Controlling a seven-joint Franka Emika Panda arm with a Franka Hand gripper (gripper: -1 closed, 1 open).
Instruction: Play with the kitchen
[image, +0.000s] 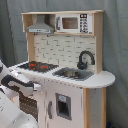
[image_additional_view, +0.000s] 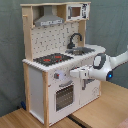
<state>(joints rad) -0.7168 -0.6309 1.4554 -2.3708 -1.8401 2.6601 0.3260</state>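
The kitchen (image: 65, 50) is a tall white and light-wood toy. It has a black-red hob (image: 37, 65), a silver sink (image: 72, 74), a black faucet (image: 85, 59), a grey hood (image: 40, 26) and a small microwave (image: 74, 22). In the second exterior view the kitchen (image_additional_view: 50, 60) shows its knobs (image_additional_view: 59, 76) above the oven door (image_additional_view: 64, 96). My gripper (image_additional_view: 73, 73) reaches in from the second exterior view's right, its tip right at the knob panel. In the first exterior view the gripper (image: 36, 87) comes from the left, just under the hob's front edge.
The kitchen stands on a wooden surface (image_additional_view: 100, 112) in front of a grey-green curtain (image: 117, 45). A white cupboard door (image: 62, 105) sits under the sink. My white arm (image_additional_view: 112, 62) stretches across the front of the sink side.
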